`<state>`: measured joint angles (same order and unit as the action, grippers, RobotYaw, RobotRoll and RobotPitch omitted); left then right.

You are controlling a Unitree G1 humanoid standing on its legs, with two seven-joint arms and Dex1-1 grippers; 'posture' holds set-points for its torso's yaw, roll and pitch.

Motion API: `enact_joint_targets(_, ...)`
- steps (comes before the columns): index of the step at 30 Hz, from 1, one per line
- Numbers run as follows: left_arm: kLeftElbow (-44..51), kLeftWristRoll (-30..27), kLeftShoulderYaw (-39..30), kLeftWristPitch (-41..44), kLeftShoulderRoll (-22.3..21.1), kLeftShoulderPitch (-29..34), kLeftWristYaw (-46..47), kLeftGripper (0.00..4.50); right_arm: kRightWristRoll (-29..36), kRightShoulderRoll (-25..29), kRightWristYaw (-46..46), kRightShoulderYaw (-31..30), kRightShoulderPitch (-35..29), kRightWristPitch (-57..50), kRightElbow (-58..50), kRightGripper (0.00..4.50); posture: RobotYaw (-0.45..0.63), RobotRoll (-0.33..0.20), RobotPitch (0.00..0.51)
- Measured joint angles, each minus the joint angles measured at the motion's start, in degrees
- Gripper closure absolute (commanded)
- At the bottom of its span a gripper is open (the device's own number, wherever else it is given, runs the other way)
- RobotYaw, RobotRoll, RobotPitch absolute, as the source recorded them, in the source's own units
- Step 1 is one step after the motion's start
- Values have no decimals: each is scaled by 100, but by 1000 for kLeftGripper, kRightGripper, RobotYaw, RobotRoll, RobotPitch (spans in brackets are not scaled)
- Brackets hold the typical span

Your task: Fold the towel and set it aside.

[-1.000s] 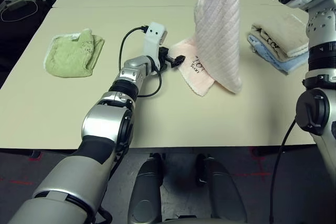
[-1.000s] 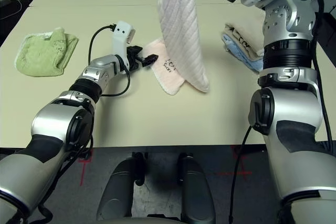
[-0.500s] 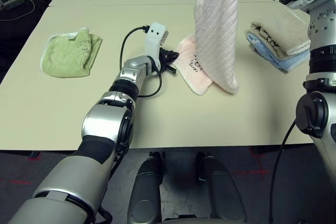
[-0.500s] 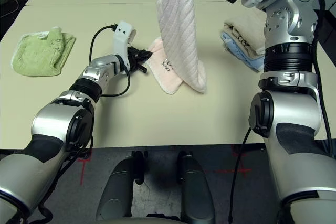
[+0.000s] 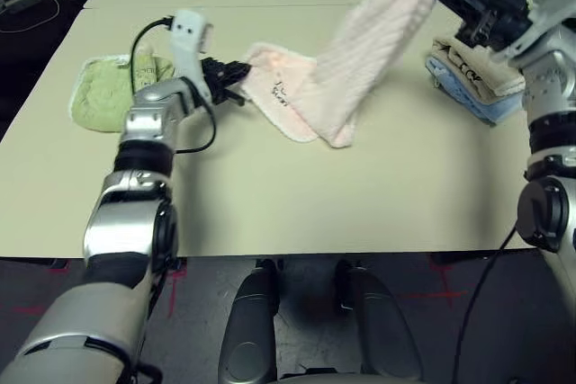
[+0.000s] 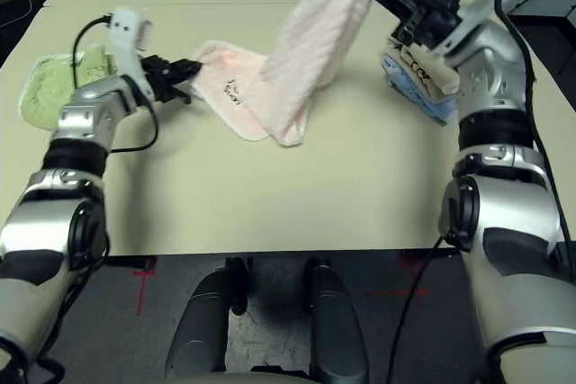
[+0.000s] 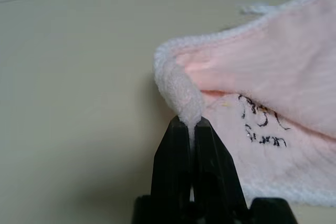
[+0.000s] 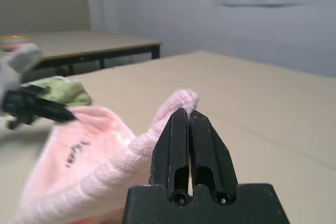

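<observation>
Towel [image 5: 342, 78] strung between the two grippers, one end low, one end high. Left gripper [image 7: 190, 124] pinched tight on a bunched corner of the towel, down near the table [image 5: 270, 195]. Right gripper [image 8: 187, 116] clamped on the opposite end, raised well above the table, fingers closed with the terry edge poking out just past the tips.

From the left gripper the cloth runs flat along the tabletop, embroidered dark motif [image 7: 260, 124] facing up just beyond the fingertips. It then sags to a low fold that rests on the table and climbs in a slanted band to the right gripper.

Handling, as judged: soft, light, no stiffness at all. It drapes and sags under its own weight and will follow wherever the corners go. Terry pile looks grippy, so slipping is unlikely even with both pinches this shallow. The white edging [image 7: 220, 38] is the firmest part; corners and hem are the sensible places to hold, as now. A mid-panel grab would only bunch it.

Green towel [image 5: 108, 92] lies behind the left gripper, apart from the work. Folded stack of towels [image 5: 477, 78] sits below and just beyond the right gripper; the lifted end could brush it if lowered carelessly.
</observation>
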<state>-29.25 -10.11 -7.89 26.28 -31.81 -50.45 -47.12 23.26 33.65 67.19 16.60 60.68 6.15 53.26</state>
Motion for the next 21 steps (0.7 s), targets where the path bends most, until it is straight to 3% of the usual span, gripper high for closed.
enact_joint_targets(6,1081,-387,-77,919,-770,80,-295,4481,-42,372,-446,201,40,229,253,4500,49,0,254)
enact_joint_targets(15,1004,-580,-263,1105,-1370,-910,-288,4481,-51,648,-1016,463,533,482,775,4500,57,0,266)
enact_joint_targets(21,398,-568,-248,938,-1409,-1375,-217,4481,-119,709,-1060,463,664,347,1032,4500,56,0,286)
